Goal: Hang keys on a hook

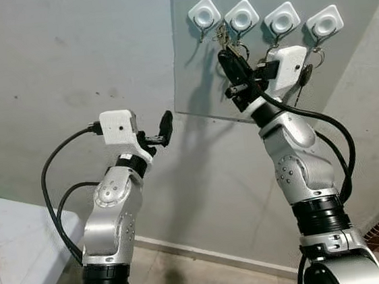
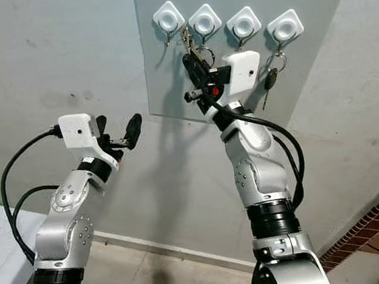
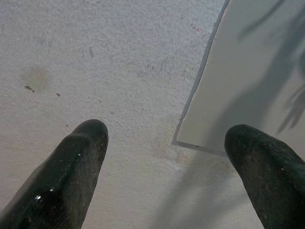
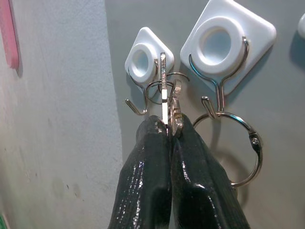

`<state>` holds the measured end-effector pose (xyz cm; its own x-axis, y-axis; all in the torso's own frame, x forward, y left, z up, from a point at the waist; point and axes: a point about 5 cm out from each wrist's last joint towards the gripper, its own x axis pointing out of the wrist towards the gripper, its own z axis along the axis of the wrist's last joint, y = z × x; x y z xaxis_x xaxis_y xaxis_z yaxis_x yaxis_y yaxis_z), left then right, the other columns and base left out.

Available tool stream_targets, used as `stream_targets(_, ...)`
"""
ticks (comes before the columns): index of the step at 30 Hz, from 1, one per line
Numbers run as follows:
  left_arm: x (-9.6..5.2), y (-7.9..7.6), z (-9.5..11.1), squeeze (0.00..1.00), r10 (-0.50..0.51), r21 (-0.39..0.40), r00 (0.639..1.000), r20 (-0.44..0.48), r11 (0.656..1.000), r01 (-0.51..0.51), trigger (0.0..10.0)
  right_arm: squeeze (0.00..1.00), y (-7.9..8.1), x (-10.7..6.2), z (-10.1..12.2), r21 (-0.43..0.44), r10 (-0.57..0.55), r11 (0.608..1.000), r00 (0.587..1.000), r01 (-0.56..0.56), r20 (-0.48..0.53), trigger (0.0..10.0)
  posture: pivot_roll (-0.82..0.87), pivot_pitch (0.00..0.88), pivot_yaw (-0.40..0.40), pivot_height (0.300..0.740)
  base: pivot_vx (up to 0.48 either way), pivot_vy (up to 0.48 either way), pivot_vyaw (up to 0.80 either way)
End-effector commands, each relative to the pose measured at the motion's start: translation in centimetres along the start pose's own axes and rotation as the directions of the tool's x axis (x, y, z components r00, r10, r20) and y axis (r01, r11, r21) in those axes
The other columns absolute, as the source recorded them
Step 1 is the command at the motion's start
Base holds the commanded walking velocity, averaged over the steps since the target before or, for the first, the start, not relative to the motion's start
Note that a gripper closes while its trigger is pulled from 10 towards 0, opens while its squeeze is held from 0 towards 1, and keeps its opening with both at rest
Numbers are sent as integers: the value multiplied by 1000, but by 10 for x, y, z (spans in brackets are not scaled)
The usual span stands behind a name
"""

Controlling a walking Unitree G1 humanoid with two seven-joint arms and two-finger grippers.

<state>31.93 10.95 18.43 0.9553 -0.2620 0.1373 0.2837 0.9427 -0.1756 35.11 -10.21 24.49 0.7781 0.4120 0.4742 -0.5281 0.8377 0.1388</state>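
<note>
You're mid-hang here, the delivery bit; your right end effector (image 4: 170, 125) is raised to the grey board (image 1: 194, 60) on the wall, fingers pinched tight on the keys (image 4: 167, 98), which stick up out of the tips just beside the first hook (image 4: 138, 93) in the row of four. The small key ring (image 4: 159, 88) sits right around that hook's wire, though I can't tell whether it's actually looped over the prong or just in front of it; the wrist view is too flat to call it.

The second hook (image 4: 220, 71) already carries a big empty ring (image 4: 238, 148), and the fourth hook (image 2: 285, 29) has a key (image 2: 269, 79) dangling, so those two are taken.

My guess for the next move: nudge the ring over the upturned tip of the first hook, let it settle into the bend, then let go; release too early and the bunch could drop to the floor.

Your left end effector (image 3: 167, 167) is idle, fingers spread wide, pointed at bare wall near the board's lower corner.
</note>
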Motion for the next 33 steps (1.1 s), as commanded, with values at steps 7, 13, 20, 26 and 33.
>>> stream_targets(7,1,-7,8,0,-38,-3,999,23,999,38,10000,0,4,7,7,24,30,999,999,-31,39,10000,54,53,-44,724,0,0,0)
stream_targets(13,0,-10,6,0,-57,-9,998,12,998,57,10000,0,10,9,5,37,57,998,998,-58,34,10000,55,56,-47,724,0,0,0)
stream_targets(20,0,-14,6,0,-72,-10,997,6,997,72,10000,0,12,11,5,46,70,996,997,-72,35,10000,52,55,-45,724,0,0,0)
stream_targets(26,1,-15,6,0,-83,-11,997,5,997,83,10000,0,14,13,4,77,69,995,997,-71,22,10000,52,57,-46,724,0,0,0)
stream_targets(33,0,-15,6,0,-81,-16,997,4,997,81,10000,0,15,13,-3,97,64,993,998,-62,-9,10000,58,57,-50,724,0,0,0)
